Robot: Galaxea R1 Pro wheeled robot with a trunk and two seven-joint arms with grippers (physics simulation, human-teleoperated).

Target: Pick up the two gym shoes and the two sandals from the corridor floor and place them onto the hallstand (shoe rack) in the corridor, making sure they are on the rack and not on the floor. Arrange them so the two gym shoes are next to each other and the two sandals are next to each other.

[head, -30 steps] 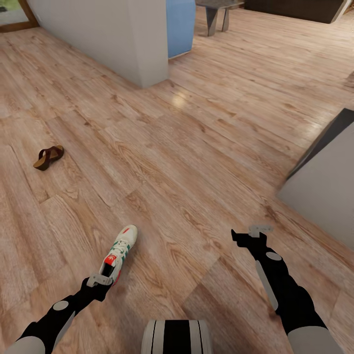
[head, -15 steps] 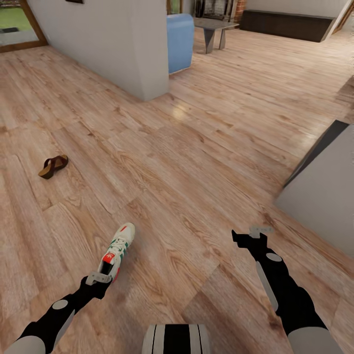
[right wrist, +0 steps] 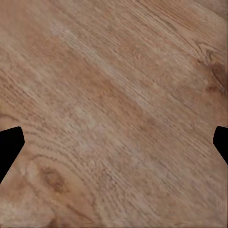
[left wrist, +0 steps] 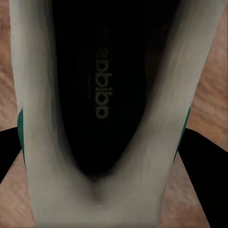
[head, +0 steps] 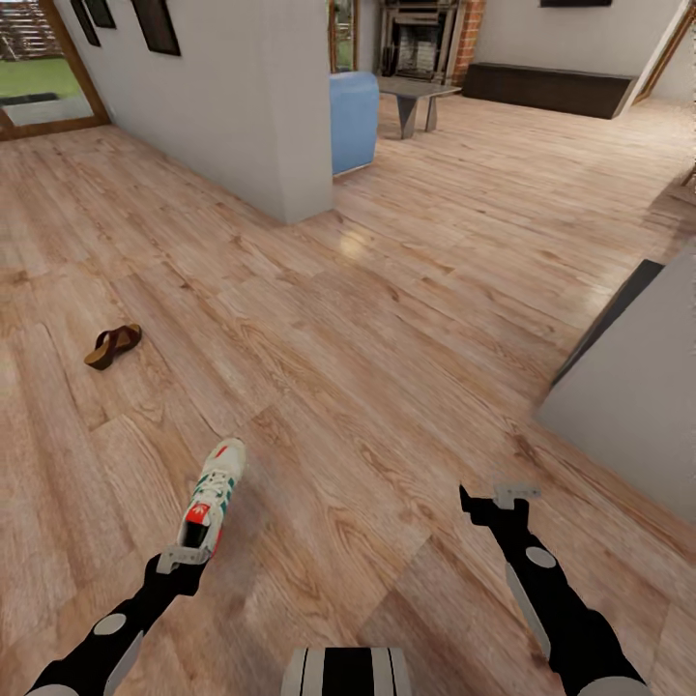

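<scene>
Head view has tilted up; left end effector [head: 181, 558] stays clamped on gym shoe [head: 211, 498], right end effector [head: 493, 501] spread empty; sandal [head: 113, 345] far left, we head rackward

White gym shoe [head: 213, 498] held above plank floor [head: 406, 319], brown sandal [head: 112, 345] well apart

This is a home: an open hallway with a wood plank floor [head: 387, 319] leading into a living room. A fireplace [head: 418, 43], a blue armchair [head: 354, 106], a low table [head: 416, 97] and framed pictures [head: 155, 24] on the wall show it.
</scene>
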